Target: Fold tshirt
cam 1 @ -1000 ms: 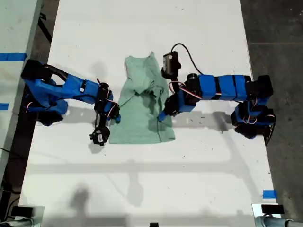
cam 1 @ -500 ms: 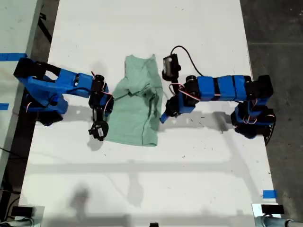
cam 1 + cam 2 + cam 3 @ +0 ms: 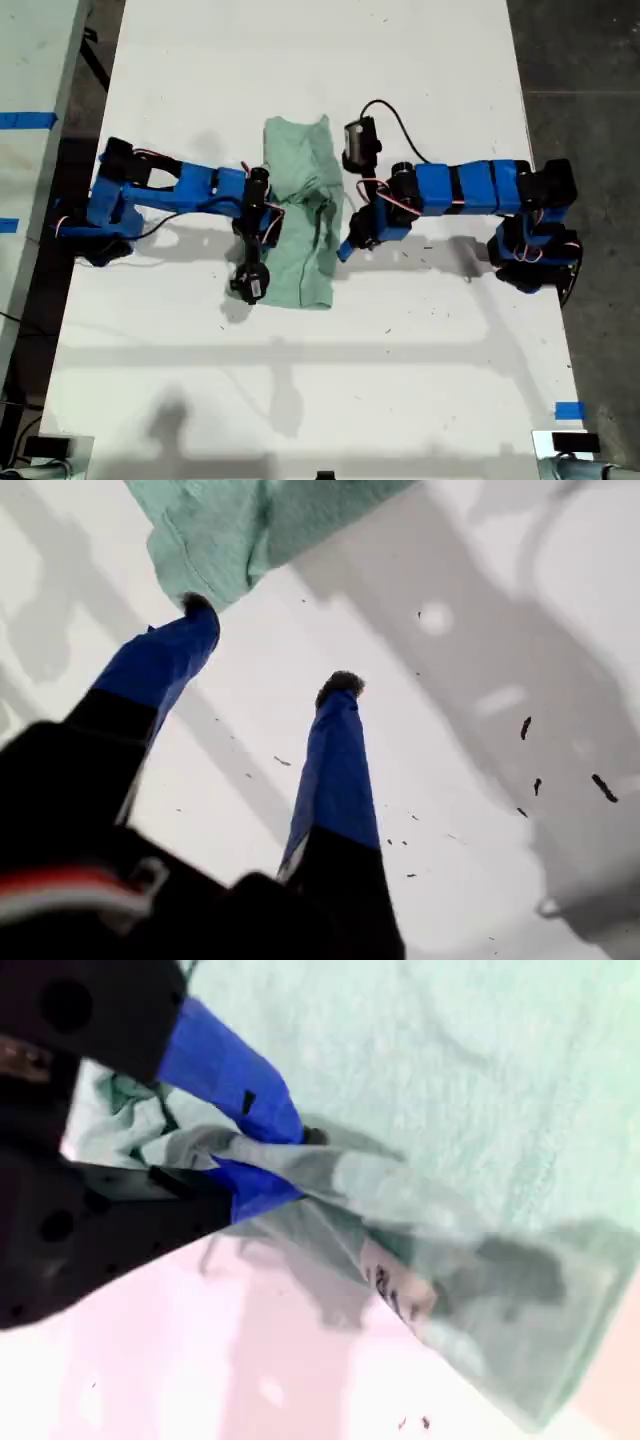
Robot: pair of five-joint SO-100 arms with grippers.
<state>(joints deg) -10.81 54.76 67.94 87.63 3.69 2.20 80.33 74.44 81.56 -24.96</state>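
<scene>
The pale mint-green tshirt [image 3: 300, 215] lies half folded as a narrow strip in the middle of the white table [image 3: 300, 380]. My second gripper [image 3: 270, 225], on the arm at the exterior view's left, is shut on a fold of the tshirt [image 3: 450, 1080] and holds it over the cloth; its blue fingers [image 3: 240, 1080] pinch the fabric. My first gripper [image 3: 345, 248], on the arm at the exterior view's right, stands open just beside the tshirt's edge. Its fingertips [image 3: 340, 685] are apart and hold nothing, with a corner of the tshirt [image 3: 250, 525] by one tip.
Blue tape marks [image 3: 570, 410] sit near the table's corner at the exterior view's lower right. Dark floor [image 3: 590, 80] runs along the exterior view's right. A black cable [image 3: 385, 105] loops above the first arm.
My second gripper has moved toward the exterior view's right, carrying the tshirt's side over the middle. The cloth has become narrower. The first arm has let go of the tshirt and barely moved.
</scene>
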